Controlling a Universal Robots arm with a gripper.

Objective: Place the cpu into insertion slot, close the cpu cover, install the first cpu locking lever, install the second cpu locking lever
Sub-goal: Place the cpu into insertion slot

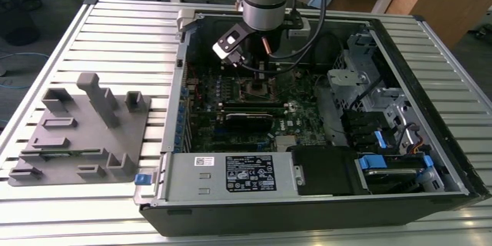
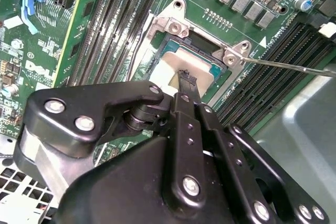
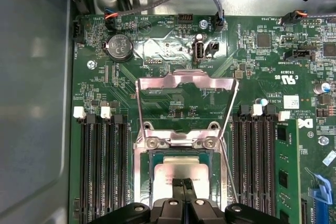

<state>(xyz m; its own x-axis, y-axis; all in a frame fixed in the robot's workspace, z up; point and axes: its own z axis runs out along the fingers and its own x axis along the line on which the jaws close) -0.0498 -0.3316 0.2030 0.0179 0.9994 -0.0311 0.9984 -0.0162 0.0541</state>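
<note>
The cpu (image 3: 169, 169) lies flat in the insertion slot (image 3: 181, 141), its silver top (image 2: 176, 60) showing inside the metal rim (image 2: 173, 27). The cpu cover (image 3: 184, 77) is swung up and open on the far side of the socket. My gripper (image 3: 184, 184) hangs directly over the cpu with its black fingers pressed together, the tips (image 2: 185, 77) at or just above the chip's top. One thin wire locking lever (image 2: 294, 66) sticks out unlatched beside the socket (image 1: 257, 89). In the exterior view the gripper (image 1: 241, 61) reaches down into the open computer case.
Long black memory slots (image 3: 102, 166) flank the socket on both sides. Cables (image 1: 307, 44) hang near the arm inside the case. A grey parts fixture (image 1: 84, 125) sits on the slatted table at the exterior view's left. A silver power supply (image 1: 230, 174) lines the case's near edge.
</note>
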